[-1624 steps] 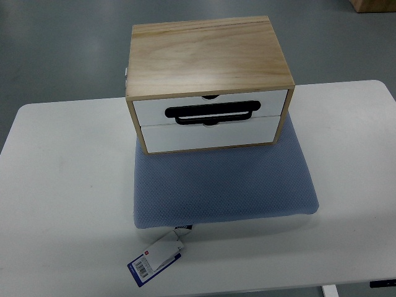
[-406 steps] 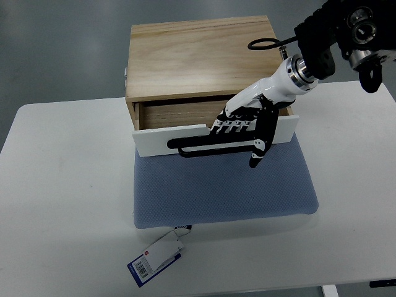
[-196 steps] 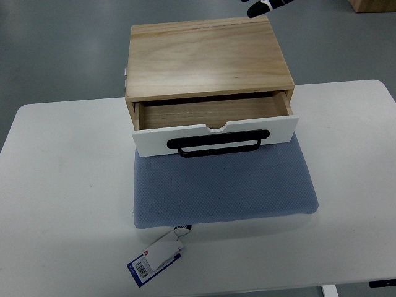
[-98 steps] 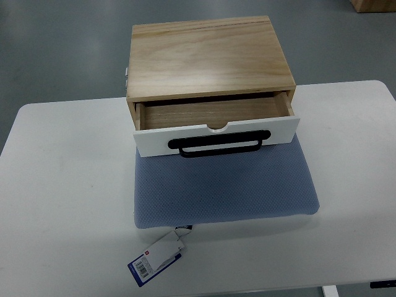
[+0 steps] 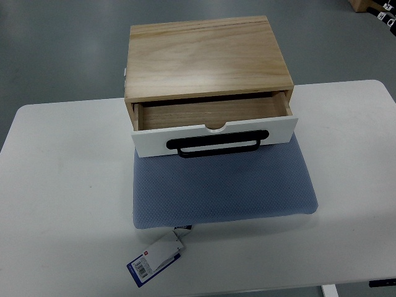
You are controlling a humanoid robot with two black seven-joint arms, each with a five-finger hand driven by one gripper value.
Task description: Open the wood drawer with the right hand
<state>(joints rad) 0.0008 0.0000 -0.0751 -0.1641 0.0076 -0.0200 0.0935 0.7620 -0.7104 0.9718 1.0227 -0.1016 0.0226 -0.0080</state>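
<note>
White table point(image 5: 62, 185) carries blue mat point(image 5: 223, 192); wooden drawer box point(image 5: 207, 59) sits on the mat's far edge. Top drawer point(image 5: 213, 133) pulled out, empty, black handle point(image 5: 218, 142) facing front. Tag point(image 5: 154, 258) near mat's front edge. Only part of one hand in view; finger state cannot be told.

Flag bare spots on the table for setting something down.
The white table is bare left of the blue mat and wooden box, and right of them. Front edge is tighter: a tag lies there. The open drawer overhangs the mat.

lower drawer hidden, tag point(image 5: 154, 257) print illegible
</note>
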